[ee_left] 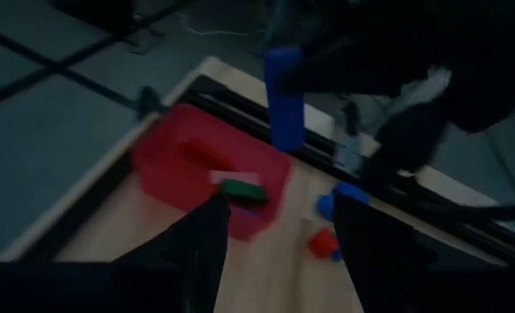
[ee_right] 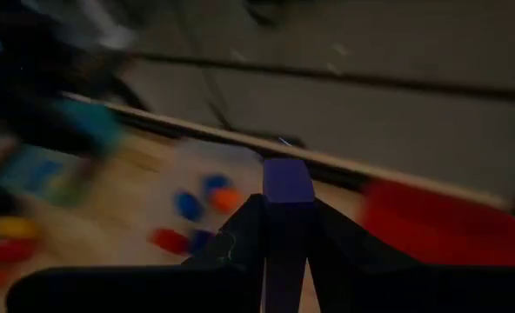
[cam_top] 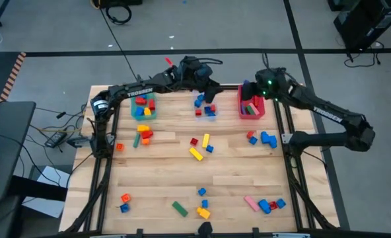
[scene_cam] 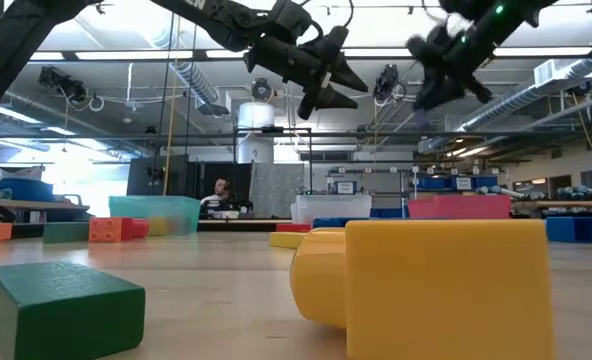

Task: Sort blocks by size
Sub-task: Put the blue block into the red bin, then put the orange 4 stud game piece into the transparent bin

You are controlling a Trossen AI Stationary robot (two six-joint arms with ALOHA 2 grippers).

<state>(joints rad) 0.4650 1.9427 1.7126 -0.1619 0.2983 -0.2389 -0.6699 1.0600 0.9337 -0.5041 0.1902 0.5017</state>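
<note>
My right gripper (ee_right: pixel 285 228), above the red plastic bin (cam_top: pixel 251 110) at the far right, pinches a long blue plastic block (ee_right: pixel 285 217) upright, while my left gripper (ee_left: pixel 279 239) hangs open, seemingly empty, over the clear bin (cam_top: pixel 205 107).

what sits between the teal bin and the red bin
The clear bin with blue and red blocks, seen in the high view, between the teal bin and red bin; the left gripper hovers over it.

A pale wooden table (cam_top: pixel 235 165) carries three bins along its far edge (teal bin (cam_top: pixel 143 106), clear bin (cam_top: pixel 205 104), red bin (cam_top: pixel 251 106)), with loose blocks (cam_top: pixel 199 147) scattered in small clusters across its top.
</note>
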